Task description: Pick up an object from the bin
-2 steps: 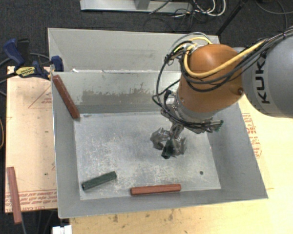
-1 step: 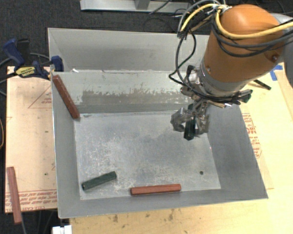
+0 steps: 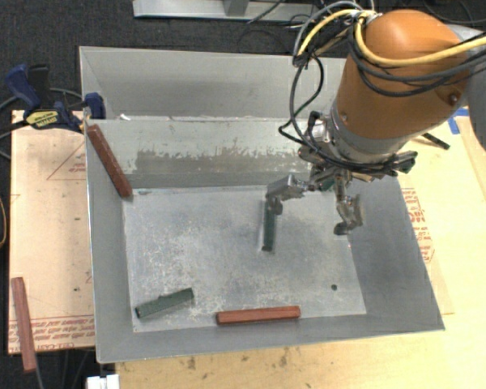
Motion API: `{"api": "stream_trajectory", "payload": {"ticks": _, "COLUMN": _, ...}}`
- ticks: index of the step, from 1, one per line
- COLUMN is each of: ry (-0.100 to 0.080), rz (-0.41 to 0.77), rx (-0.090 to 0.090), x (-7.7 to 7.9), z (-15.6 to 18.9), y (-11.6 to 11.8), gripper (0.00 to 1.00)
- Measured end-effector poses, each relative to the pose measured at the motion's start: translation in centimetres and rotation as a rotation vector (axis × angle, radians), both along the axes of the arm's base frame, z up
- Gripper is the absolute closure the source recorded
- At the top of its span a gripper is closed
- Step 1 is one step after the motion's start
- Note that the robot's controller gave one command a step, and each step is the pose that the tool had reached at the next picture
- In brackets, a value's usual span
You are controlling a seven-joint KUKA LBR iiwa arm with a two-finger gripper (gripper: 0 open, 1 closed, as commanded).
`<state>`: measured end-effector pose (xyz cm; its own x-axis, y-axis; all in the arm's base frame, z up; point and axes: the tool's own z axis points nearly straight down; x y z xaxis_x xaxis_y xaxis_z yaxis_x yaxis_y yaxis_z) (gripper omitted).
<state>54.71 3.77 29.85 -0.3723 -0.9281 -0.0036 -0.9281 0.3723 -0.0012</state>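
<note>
My gripper (image 3: 312, 209) hangs over the right middle of the bin, its two fingers spread wide apart and nothing between them. The left fingertip (image 3: 274, 201) sits right at the top end of a dark green narrow bar (image 3: 268, 230), which stands about upright in the view on the bin floor. I cannot tell whether the fingertip touches it. The right fingertip (image 3: 347, 220) is well to the right of the bar, over bare floor.
A second green block (image 3: 164, 303) lies near the front left corner. Along the front edge lies a red-brown bar (image 3: 257, 315). A longer brown bar (image 3: 108, 160) leans against the left wall at the back. The orange-covered arm overhangs the back right.
</note>
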Motion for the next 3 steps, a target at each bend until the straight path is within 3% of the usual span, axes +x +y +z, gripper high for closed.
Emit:
{"api": "stream_trajectory", "payload": {"ticks": 1, "ry": 0.007, "rz": -0.242, "rx": -0.001, "x": 5.5, "z": -14.1, "y": 0.9, "gripper": 0.00}}
{"api": "stream_trajectory", "payload": {"ticks": 2, "ry": 0.003, "rz": -0.231, "rx": 0.000, "x": 10.1, "z": -23.3, "y": -1.8, "gripper": 0.00}}
{"api": "stream_trajectory", "payload": {"ticks": 3, "ry": -0.001, "rz": -0.230, "rx": 0.001, "x": 10.2, "z": -22.7, "y": -1.7, "gripper": 1.00}}
